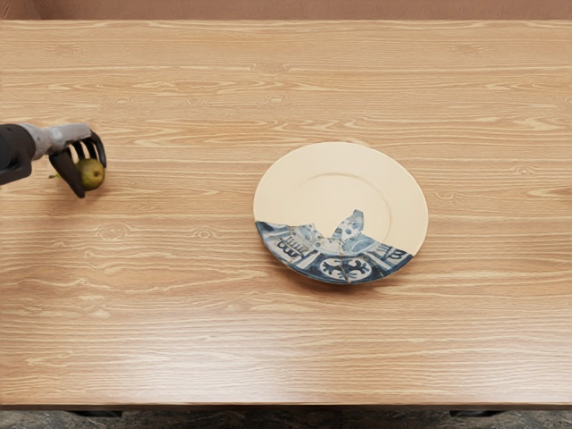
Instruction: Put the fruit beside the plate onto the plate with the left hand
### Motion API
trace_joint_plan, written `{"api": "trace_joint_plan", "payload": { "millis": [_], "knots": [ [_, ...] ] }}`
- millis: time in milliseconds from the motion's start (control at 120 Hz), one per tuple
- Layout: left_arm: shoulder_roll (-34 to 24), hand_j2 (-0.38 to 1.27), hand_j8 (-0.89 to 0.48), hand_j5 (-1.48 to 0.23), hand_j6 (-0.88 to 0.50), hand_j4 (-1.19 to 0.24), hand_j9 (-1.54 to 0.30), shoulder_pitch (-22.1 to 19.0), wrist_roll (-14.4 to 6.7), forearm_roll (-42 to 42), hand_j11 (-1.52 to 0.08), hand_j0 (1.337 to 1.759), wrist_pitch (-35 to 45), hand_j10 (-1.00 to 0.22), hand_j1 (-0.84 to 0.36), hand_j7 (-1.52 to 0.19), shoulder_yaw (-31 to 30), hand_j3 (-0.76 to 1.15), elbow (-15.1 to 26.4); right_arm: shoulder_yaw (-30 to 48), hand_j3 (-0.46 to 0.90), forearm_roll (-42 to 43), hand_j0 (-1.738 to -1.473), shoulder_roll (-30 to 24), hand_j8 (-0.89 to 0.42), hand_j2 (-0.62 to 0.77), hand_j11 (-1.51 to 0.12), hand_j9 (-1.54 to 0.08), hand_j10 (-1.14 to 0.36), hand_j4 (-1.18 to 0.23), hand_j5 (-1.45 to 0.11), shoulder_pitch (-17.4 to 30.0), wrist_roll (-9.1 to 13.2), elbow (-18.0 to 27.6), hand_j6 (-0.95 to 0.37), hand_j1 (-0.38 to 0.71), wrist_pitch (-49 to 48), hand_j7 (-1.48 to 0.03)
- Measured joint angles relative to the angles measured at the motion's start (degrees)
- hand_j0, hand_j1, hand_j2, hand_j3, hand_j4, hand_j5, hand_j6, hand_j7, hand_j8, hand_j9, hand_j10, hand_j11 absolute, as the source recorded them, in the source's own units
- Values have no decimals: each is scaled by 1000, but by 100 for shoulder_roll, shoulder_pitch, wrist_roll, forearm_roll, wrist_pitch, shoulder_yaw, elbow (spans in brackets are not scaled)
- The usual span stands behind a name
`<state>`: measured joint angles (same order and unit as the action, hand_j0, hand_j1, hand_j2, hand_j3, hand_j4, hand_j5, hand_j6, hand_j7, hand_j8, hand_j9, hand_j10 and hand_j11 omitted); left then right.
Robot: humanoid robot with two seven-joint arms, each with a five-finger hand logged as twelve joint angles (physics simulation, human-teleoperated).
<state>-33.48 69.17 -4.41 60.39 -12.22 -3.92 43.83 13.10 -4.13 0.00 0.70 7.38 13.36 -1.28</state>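
At the far left, the grey-and-black left hand (79,161) has its dark fingers (68,170) curled around a small round yellow-green fruit (91,172); whether the fruit touches the light wooden bench (286,349) I cannot tell. Well apart to the right lies a round cream plate (340,192), blue-patterned along its near edge.

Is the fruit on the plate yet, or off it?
Off. The left hand, at the picture's far left, is curled around the fruit, well apart from the plate.
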Motion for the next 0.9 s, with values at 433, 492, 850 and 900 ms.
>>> {"api": "trace_joint_plan", "payload": {
  "millis": [433,492,850,900],
  "knots": [
    [-11,463,-479,-1038,-441,-631,-1015,515,-18,-347,-1028,1654,-617,-571,-228,-1028,23,0,45,0,0,0,-1658,0,-26,-5,-35,-35,-26,-26,-34,0,0,13,-26,-317,-2,-35],
    [-2,487,-498,-1040,-433,-625,-1021,592,-19,-404,-1030,1654,-710,-588,-239,-1019,23,0,49,0,0,0,-1658,0,-26,-5,-35,-35,-26,-26,-35,0,0,15,-26,-317,-3,-35],
    [36,596,-443,-1078,-396,-570,-1046,1055,-30,-1119,-1053,1655,-1368,-644,-307,-1046,28,0,180,0,0,0,-1658,0,-26,-5,-35,-35,-27,-27,-35,0,0,17,-26,-317,-1,-35],
    [115,599,-443,-1082,-396,-568,-1045,1100,-33,-1192,-1053,1655,-1434,-643,-307,-1046,28,0,191,0,0,0,-1658,0,-27,-5,-35,-35,-27,-27,-35,0,0,18,-26,-317,0,-35]
  ]
}}
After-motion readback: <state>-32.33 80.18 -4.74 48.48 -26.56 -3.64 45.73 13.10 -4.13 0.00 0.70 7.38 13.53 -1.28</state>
